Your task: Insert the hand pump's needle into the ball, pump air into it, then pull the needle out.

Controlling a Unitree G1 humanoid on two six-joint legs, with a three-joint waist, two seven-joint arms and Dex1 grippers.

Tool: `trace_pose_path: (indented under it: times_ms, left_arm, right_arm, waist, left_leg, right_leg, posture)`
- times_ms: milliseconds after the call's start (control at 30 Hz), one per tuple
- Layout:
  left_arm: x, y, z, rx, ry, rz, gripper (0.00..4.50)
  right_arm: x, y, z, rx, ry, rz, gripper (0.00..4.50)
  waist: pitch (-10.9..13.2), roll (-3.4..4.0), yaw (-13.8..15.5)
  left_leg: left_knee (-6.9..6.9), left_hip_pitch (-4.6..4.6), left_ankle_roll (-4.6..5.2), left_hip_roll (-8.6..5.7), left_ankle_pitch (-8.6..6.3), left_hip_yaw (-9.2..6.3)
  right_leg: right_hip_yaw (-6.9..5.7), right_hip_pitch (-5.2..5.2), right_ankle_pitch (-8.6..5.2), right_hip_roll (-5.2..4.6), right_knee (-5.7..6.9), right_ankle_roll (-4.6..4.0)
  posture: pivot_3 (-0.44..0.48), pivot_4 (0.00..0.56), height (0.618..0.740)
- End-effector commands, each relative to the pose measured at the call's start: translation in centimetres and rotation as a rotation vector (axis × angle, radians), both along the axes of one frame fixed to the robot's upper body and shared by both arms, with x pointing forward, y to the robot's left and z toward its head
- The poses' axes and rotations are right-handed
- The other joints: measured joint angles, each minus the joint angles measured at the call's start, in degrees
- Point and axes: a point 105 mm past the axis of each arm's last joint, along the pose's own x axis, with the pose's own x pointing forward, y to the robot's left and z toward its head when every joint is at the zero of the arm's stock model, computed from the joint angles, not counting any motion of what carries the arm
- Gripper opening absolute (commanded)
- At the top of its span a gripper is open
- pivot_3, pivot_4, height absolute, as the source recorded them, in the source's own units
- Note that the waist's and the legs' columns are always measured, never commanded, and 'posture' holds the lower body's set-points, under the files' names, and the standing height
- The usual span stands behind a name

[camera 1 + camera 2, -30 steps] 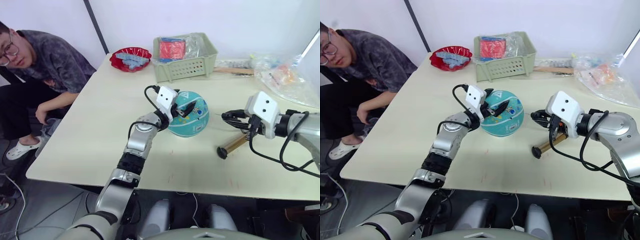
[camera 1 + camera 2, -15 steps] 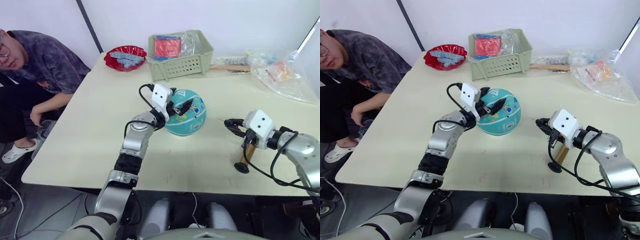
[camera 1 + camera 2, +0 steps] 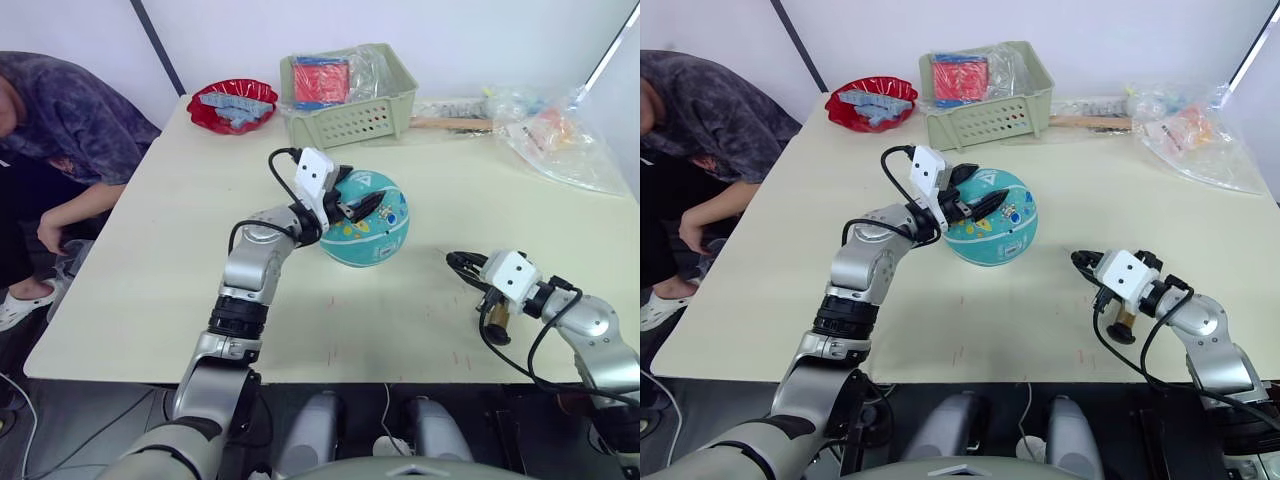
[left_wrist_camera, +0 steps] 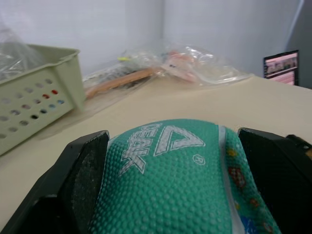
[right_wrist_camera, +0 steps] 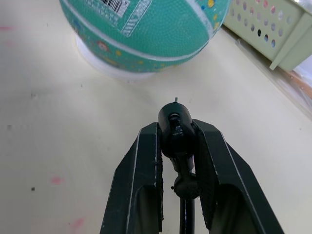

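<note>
Black right tool (image 5: 176, 146) pinches the needle (image 5: 176, 100); left tool (image 4: 170, 161) clasps the ball (image 3: 992, 216).

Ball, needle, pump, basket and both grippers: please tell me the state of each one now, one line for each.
Ball: on the table, held between the left fingers, not pierced.
Needle: out of the ball, tip pointing at it, apart from it.
Pump: by the right gripper, near the table's front edge.
Left gripper: shut on the ball.
Right gripper: shut on the needle's black fitting.
Basket: upright, holding red packets.
</note>
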Motion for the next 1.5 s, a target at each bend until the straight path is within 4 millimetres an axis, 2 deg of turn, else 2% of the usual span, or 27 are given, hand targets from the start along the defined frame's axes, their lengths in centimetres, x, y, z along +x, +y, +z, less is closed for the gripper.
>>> trace_pose_path:
  times_ms: [33, 533, 700, 833, 967, 1233, 1367, 1500]
  left_arm:
    - [-1.2, -0.5, 2.8, -0.020, -0.073, -0.075, 4.50]
    - [-2.6, 2.1, 3.6, -0.020, -0.088, -0.080, 4.50]
    - [-4.4, 3.3, 3.6, -0.008, -0.096, -0.154, 4.50]
    - [-6.2, 4.7, 3.1, 0.022, -0.085, -0.218, 4.50]
    - [-8.4, 7.3, 1.9, 0.065, -0.036, -0.270, 4.50]
    - [-11.7, 10.2, -0.4, 0.131, 0.033, -0.371, 4.50]
    - [-12.9, 11.1, -0.9, 0.138, 0.056, -0.393, 4.50]
    - [-13.4, 11.1, -1.1, 0.122, 0.062, -0.400, 4.50]
  right_arm:
    - [0.0, -0.4, 0.8, 0.015, -0.053, -0.008, 0.36]
    - [0.0, -0.8, 0.5, 0.043, -0.050, -0.023, 0.36]
    - [-0.1, -1.3, 0.2, 0.057, -0.042, -0.037, 0.36]
    - [-0.1, -1.9, -0.1, 0.052, -0.042, -0.048, 0.36]
    - [0.0, -2.6, -0.4, 0.046, -0.049, -0.066, 0.36]
    - [0.5, -3.7, -1.0, 0.034, -0.069, -0.096, 0.36]
    - [1.1, -4.3, -1.1, 0.016, -0.094, -0.125, 0.36]
    - [1.5, -4.6, -1.2, 0.011, -0.110, -0.140, 0.36]
  waist:
    - [0.20, 0.05, -0.12]
    - [0.51, 0.09, -1.38]
    - [0.51, 0.09, -1.51]
    - [0.51, 0.09, -1.54]
    - [0.52, 0.09, -1.55]
    - [0.53, 0.13, -1.48]
    - [0.53, 0.13, -1.55]
    - [0.53, 0.14, -1.53]
  left_leg:
    - [-0.01, 0.00, 0.00, 0.00, 0.00, 0.01]
    - [-0.03, 0.02, 0.00, 0.09, -0.01, 0.25]
    - [-0.02, 0.12, 0.07, 0.14, -0.05, 0.84]
    - [0.05, 0.16, 0.14, 0.14, -0.09, 0.92]
    - [0.03, 0.16, 0.14, 0.25, -0.09, 0.85]
    - [0.02, 0.16, 0.14, 0.36, -0.09, 0.73]
    - [0.03, 0.19, 0.14, 0.36, -0.09, 0.68]
    - [0.01, 0.18, 0.13, 0.36, -0.09, 0.46]
  right_leg:
    - [0.03, -0.02, 0.00, 0.01, -0.01, 0.00]
    - [0.27, -0.12, 0.04, 0.08, 0.01, 0.00]
    - [1.00, -0.32, 0.23, 0.17, 0.06, 0.18]
    - [1.08, -0.29, 0.29, 0.17, 0.06, 0.22]
    - [0.99, -0.29, 0.35, 0.22, 0.07, 0.12]
    - [0.76, -0.23, 0.43, 0.25, 0.08, -0.05]
    - [0.66, -0.17, 0.38, 0.21, 0.09, -0.13]
    - [0.41, -0.11, 0.39, 0.19, 0.10, -0.12]
  posture:
    - [0.000, 0.150, 0.738]
    - [0.000, 0.150, 0.738]
    - [0.000, 0.150, 0.738]
    - [0.000, 0.150, 0.738]
    - [0.000, 0.150, 0.738]
    - [0.000, 0.150, 0.738]
    - [0.000, 0.150, 0.738]
    - [0.000, 0.150, 0.738]
